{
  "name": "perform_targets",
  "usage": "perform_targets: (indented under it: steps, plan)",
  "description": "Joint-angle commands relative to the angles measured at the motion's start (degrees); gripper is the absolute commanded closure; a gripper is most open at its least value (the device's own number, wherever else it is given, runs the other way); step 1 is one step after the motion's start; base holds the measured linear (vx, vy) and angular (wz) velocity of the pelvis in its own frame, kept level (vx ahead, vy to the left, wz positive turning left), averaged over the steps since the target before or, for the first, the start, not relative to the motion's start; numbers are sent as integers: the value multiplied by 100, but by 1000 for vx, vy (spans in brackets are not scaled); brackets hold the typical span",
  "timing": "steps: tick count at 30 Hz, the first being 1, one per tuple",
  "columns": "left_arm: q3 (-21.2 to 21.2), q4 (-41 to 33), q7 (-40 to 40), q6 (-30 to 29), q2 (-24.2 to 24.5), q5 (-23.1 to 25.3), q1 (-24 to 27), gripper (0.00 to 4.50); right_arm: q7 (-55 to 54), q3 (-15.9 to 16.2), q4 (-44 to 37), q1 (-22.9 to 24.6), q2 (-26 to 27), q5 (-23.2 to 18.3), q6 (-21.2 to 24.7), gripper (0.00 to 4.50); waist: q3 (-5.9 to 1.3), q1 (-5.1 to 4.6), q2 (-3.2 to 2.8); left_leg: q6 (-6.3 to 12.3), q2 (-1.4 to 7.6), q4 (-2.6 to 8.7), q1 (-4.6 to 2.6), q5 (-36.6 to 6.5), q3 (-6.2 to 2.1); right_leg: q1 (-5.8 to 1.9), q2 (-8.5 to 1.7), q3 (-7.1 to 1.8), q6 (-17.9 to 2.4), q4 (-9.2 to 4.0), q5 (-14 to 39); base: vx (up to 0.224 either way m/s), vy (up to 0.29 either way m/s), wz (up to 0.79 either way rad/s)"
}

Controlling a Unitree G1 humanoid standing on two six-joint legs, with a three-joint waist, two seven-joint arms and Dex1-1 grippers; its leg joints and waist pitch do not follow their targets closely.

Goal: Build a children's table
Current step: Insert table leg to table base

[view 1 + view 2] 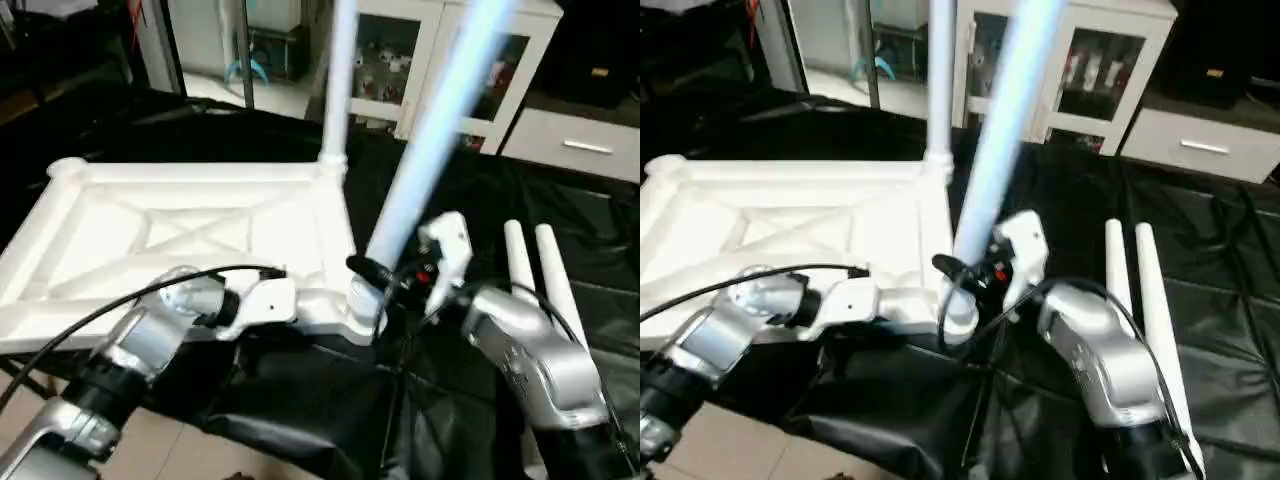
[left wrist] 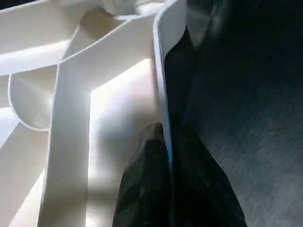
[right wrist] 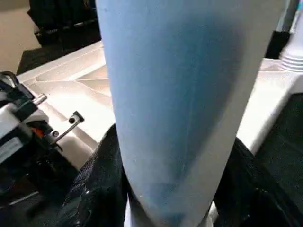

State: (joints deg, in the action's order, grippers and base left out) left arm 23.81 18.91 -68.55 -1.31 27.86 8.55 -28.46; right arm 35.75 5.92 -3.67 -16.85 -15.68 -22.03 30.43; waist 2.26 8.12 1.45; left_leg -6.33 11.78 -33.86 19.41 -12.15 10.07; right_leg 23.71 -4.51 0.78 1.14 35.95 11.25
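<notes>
Your tabletop [image 1: 190, 235] lies underside-up on the black-covered worktable [image 1: 560, 210], one leg [image 1: 340, 80] upright in its far corner socket. Left gripper [image 2: 168, 156] is pinched onto the tabletop's near rim; right gripper [image 1: 372, 278] clasps a tilted leg [image 1: 430, 140] at the near corner socket. Two spare legs [image 1: 535, 265] lie just beside your right forearm.

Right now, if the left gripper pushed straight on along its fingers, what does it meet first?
Probably nothing new: the left gripper is already shut on the tabletop side wall; straight on, it likely just slides along that wall toward the corner socket.
</notes>
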Motion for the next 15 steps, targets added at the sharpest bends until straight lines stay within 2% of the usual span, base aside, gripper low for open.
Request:
perform_targets:
  steps: [1, 2, 4, 6, 7, 8, 9, 10, 12, 15]
  plan:
    - [31, 13, -17, 146, -268, -424, -53, 450, 100, 134, 158, -168, -44, 107, 150, 264, -299, -92, 170, 27, 47, 420, 46, -666, 42, -267, -212, -148, -999, -370, 604, 0, 0, 0]
    - [30, 14, -19, 145, -268, -422, -54, 450, 102, 139, 161, -170, -46, 111, 150, 264, -311, -76, 122, 52, 52, 411, 52, -562, 35, -266, -230, -148, -990, -351, 564, 0, 0, 0]
    - [10, 42, -16, 128, -257, -361, -77, 450, 141, 223, 206, -220, -99, 165, 215, 264, -311, -70, 114, 93, 58, 394, 49, -450, 46, -250, -226, -146, -995, -344, 448, 0, 0, 0]
    - [-1, 53, 1, 131, -251, -336, -83, 450, 159, 244, 212, -239, -123, 164, 267, 264, -302, -65, 121, 110, 56, 396, 65, -453, 46, -259, -233, -147, -989, -349, 454, 0, 0, 0]
    - [-33, 77, 49, 146, -241, -278, -93, 450, 196, 275, 222, -277, -167, 145, 381, 264, -293, -73, 205, 124, 53, 401, 73, -480, 52, -270, -225, -141, -966, -363, 535, 0, 0, 0]
    - [-37, 81, 59, 148, -238, -269, -94, 450, 200, 278, 219, -281, -177, 143, 400, 264, -297, -63, 188, 115, 52, 406, 83, -472, 37, -287, -239, -141, -944, -348, 603, 0, 0, 0]
    - [-114, 126, 198, 136, -215, -187, -101, 450, 247, 295, 146, -323, -301, 87, 647, 264, -283, -55, 170, 93, 63, 418, 71, -566, 33, -260, -251, -144, -878, -379, 859, 0, 0, 0]
    - [-114, 126, 198, 136, -215, -187, -101, 450, 247, 295, 146, -323, -301, 87, 647, 264, -277, -54, 166, 77, 68, 422, 61, -624, 36, -248, -251, -147, -861, -394, 939, 0, 0, 0]
    - [-162, 128, 290, 98, -202, -157, -86, 450, 234, 246, 52, -321, -357, 25, 786, 264, -268, -53, 179, 21, 71, 434, 60, -773, 32, -243, -259, -150, -799, -418, 1155, 0, 0, 0]
    - [-196, 112, 261, 33, -204, -196, -63, 450, 214, 188, -12, -318, -388, -15, 856, 264, -273, -52, 190, -17, 72, 439, 68, -781, 21, -238, -261, -151, -726, -421, 1241, 0, 0, 0]
